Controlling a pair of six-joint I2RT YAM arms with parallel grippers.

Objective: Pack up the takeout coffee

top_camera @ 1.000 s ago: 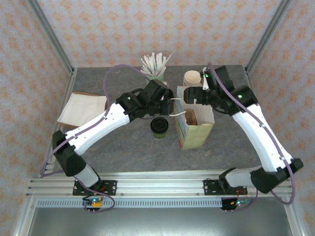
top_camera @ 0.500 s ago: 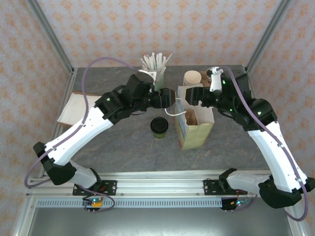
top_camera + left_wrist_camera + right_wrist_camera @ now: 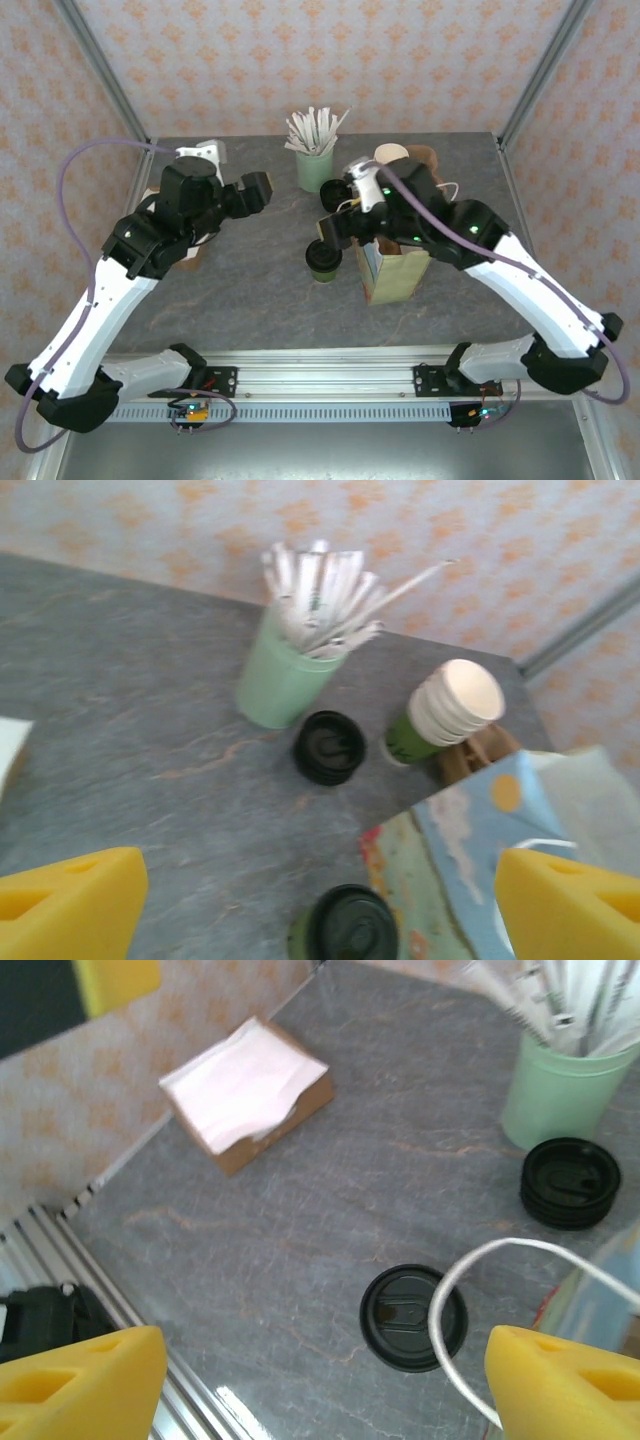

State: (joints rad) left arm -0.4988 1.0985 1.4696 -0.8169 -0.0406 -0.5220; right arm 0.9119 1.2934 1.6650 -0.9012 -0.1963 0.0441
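The takeout coffee (image 3: 323, 260) stands upright on the table (image 3: 250, 300), lid on, just beside the paper bag (image 3: 398, 270) and outside it, on the bag's left in the overhead view. The right gripper (image 3: 320, 1385) hangs above the cup by that same side of the bag, fingers spread, holding nothing. The left gripper (image 3: 320, 910) is well left of the bag, also spread and empty.

Both the left arm (image 3: 95, 305) and the right arm (image 3: 525, 285) have smooth white shells between black joints, on black bases (image 3: 185, 362). A purple cable (image 3: 72, 168) loops along each. 2 small green lights (image 3: 470, 228) glow on the right arm. The left pincer (image 3: 320, 905) and right pincer (image 3: 320, 1385) carry blocky yellow fingers (image 3: 70, 905).
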